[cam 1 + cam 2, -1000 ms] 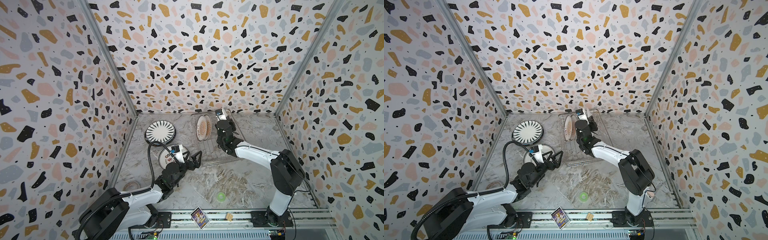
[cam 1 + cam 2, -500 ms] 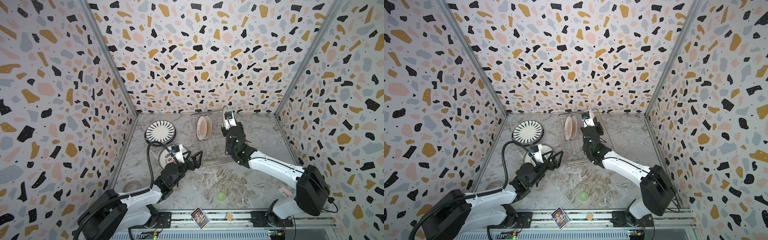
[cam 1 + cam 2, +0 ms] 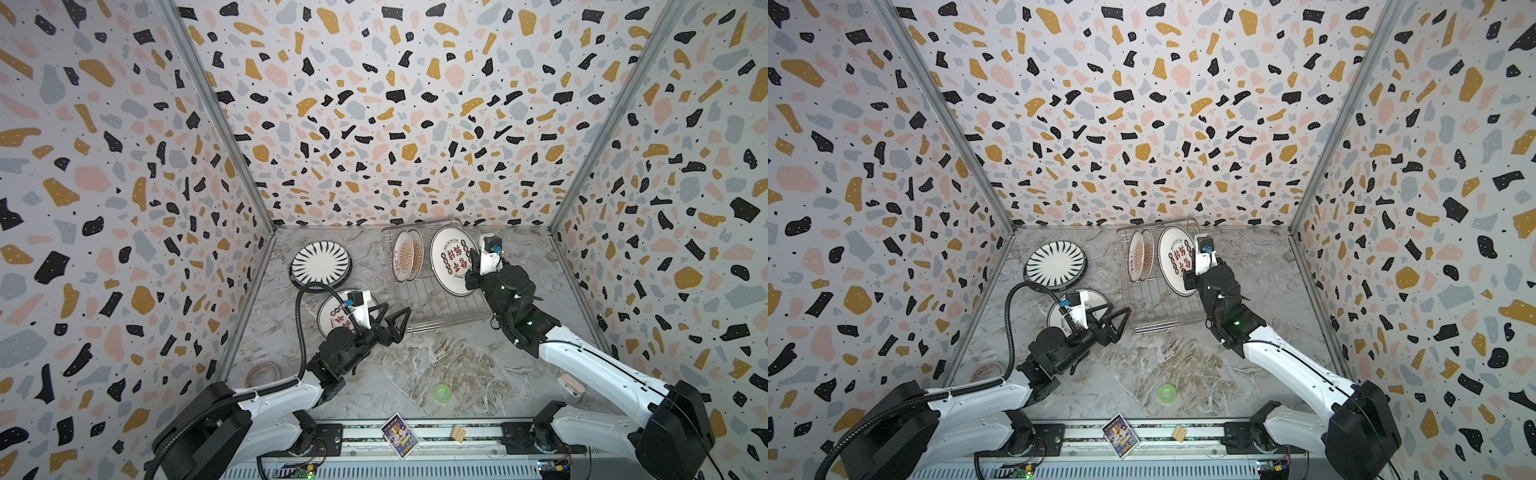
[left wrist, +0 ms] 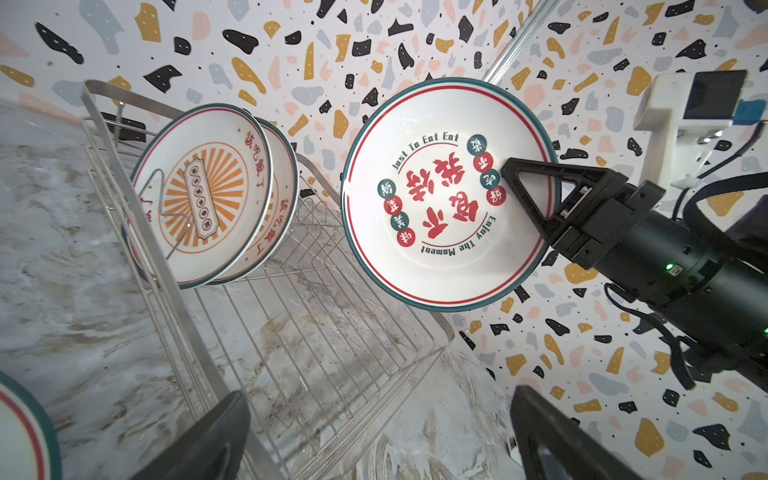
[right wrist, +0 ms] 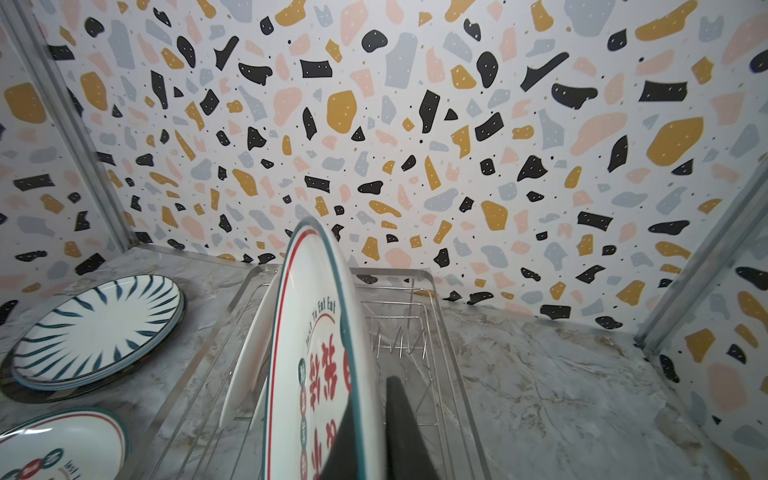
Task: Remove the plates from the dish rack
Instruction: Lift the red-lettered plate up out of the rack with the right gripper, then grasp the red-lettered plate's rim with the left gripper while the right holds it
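Note:
My right gripper [image 3: 471, 266] [image 5: 370, 407] is shut on the rim of a white plate [image 3: 451, 259] [image 4: 440, 199] [image 5: 320, 353] with red characters and a dark green edge. The plate is held upright above the right side of the dish rack [image 3: 449, 316] [image 3: 1167, 316] [image 4: 316, 332]. Two orange sunburst plates [image 3: 405, 255] [image 4: 203, 195] lean together at the rack's left side. My left gripper [image 3: 395, 318] [image 4: 378, 399] is open and empty at the rack's front left corner. Just behind it a similar red-lettered plate [image 3: 332, 316] lies flat on the table.
Black-striped plates [image 3: 320, 262] [image 5: 95, 328] are stacked at the back left. A green ring [image 3: 442, 392] lies on the marble floor near the front. A tape roll [image 3: 262, 372] sits by the left wall. A card [image 3: 399, 434] and a wooden block [image 3: 458, 433] rest on the front rail.
My right gripper has carried the red-lettered plate to the right and turned its face toward the front, with the arm's elbow swinging out to the right. The left arm has stayed still.

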Motion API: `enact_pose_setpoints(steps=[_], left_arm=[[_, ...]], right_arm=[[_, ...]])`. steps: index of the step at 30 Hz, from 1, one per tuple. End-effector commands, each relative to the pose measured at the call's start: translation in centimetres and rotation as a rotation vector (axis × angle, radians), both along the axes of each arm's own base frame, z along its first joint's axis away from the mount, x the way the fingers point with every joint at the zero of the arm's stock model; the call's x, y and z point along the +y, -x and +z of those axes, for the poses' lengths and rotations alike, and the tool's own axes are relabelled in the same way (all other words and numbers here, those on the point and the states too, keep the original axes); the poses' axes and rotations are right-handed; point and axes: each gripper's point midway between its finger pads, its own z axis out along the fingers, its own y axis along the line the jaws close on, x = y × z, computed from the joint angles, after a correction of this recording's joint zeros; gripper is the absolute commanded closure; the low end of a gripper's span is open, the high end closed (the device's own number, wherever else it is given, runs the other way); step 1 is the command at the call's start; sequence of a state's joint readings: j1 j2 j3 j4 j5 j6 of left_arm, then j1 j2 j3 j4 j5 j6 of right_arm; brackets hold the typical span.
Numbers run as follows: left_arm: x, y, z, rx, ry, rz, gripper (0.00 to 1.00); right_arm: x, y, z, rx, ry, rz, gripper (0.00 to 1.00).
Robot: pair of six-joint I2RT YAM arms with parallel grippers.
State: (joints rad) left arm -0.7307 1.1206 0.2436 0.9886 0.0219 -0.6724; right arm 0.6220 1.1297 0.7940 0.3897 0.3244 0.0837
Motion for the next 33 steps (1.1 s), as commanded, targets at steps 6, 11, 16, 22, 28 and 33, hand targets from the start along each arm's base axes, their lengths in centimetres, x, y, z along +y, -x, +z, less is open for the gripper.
enact_pose_setpoints(steps=[6,11,16,22,28,33], left_arm=[[0.1,0.9,1.7,-0.069,0.051,-0.024,0.00],[0.9,1.6,2.4,-0.090,0.106,-0.021,0.00],[0.7,1.9,2.6,-0.085,0.129,-0.041,0.04],[1.4,2.9,3.4,-0.099,0.210,-0.059,0.20],[1.7,3.4,4.1,-0.113,0.232,-0.067,0.38],[1.8,3.9,4.6,-0.124,0.260,-0.085,0.46]], right_arm=[[3.1,4.4,3.2,-0.051,-0.219,0.371,0.98],[4.7,6.5,3.6,-0.060,-0.254,0.521,0.98],[5.9,8.4,4.0,-0.079,-0.258,0.661,0.98],[6.8,9.7,4.2,-0.070,-0.275,0.769,0.98],[7.8,10.8,3.9,-0.052,-0.284,0.868,0.98],[8.5,10.8,3.6,-0.027,-0.289,0.911,0.98]])
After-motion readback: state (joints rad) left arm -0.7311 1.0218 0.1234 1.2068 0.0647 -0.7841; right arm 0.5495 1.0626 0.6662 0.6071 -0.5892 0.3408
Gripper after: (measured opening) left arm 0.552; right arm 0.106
